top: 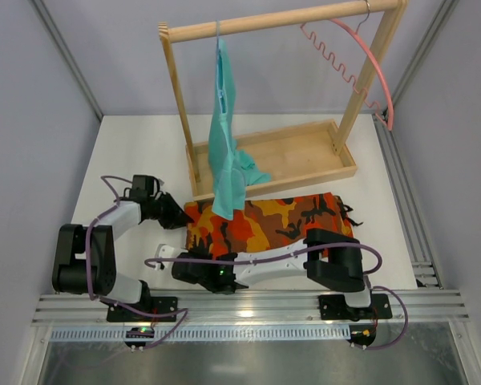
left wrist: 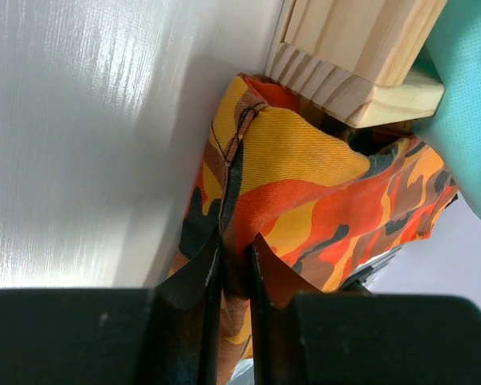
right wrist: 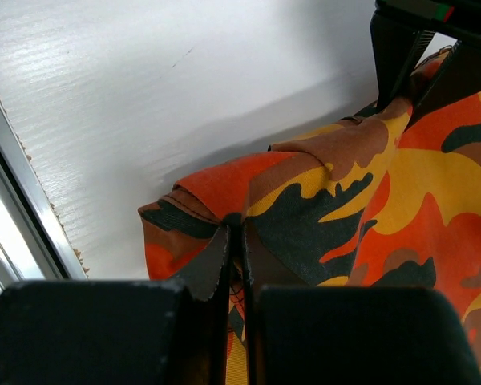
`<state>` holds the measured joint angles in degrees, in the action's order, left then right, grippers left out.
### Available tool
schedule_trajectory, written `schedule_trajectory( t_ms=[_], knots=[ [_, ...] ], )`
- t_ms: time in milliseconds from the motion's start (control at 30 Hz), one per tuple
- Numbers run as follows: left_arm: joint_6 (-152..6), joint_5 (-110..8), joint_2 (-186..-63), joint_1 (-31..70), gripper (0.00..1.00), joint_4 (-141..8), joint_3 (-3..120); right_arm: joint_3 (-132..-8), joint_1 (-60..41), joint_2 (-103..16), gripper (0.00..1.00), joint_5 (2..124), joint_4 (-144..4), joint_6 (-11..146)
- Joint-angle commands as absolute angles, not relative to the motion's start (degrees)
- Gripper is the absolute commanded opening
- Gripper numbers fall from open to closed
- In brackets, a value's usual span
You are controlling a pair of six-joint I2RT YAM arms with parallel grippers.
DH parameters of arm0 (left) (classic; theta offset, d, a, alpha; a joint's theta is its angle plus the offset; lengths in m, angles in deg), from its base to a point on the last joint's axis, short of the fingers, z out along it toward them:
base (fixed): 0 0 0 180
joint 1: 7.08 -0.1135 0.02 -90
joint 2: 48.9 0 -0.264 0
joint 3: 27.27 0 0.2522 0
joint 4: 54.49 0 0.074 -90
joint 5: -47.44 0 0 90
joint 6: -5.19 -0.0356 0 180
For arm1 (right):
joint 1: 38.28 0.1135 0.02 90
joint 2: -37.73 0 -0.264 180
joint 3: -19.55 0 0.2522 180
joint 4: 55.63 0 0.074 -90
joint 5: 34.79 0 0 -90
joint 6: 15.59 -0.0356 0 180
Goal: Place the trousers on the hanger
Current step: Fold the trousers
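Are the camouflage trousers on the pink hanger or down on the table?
On the table. The trousers lie bunched in front of the wooden rack; the hanger hangs bare from its top rail.

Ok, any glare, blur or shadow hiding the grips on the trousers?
Left wrist: streaky glare on the table, left claw dark and soft, trousers sharp. Right wrist: soft shadow beside the trousers, right claw black. Top external: even, sharp.

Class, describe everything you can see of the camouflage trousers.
The trousers are woven-looking cloth in orange, red, yellow, brown and black camouflage. They lie rumpled on the white table, beside the base of the wooden rack, with the teal garment hanging over their far edge. The left gripper and right gripper each pinch an edge.
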<state>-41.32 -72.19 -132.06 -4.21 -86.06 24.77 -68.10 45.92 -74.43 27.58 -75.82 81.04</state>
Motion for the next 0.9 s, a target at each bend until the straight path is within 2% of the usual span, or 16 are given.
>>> schedule_trajectory(
  t_ms=[0, 233, 567, 600, 667, 733, 867],
  knots=[
    [-41.12, -69.82, -133.19, -4.27, 0.01, -87.76, 27.01, -66.38, 47.5, -71.0, 0.04, 27.26, -73.7, 80.82],
    [-43.93, -62.7, -134.68, -4.27, 0.01, -93.21, 28.94, -64.62, 50.57, -68.28, 0.04, 29.2, -74.22, 80.47],
    [-44.55, -60.75, -135.83, -4.27, 0.0, -95.76, 30.96, -64.18, 52.07, -67.92, 0.05, 32.27, -75.01, 78.81],
    [-44.55, -60.66, -135.65, -4.27, 0.03, -96.03, 31.05, -64.18, 52.16, -68.01, 0.07, 32.62, -75.01, 78.45],
    [-44.64, -60.66, -134.6, -4.27, 0.18, -96.46, 31.23, -64.18, 52.16, -68.01, 0.18, 34.2, -75.1, 77.14],
    [-44.55, -60.05, -132.76, -4.27, 0.34, -97.25, 31.58, -63.91, 52.07, -67.22, 0.21, 35.43, -74.58, 75.73],
    [-45.34, -57.94, -130.38, -4.27, 0.42, -99.8, 32.71, -60.59, 51.72, -62.22, 0.27, 40.26, -72.47, 70.81]
  ],
)
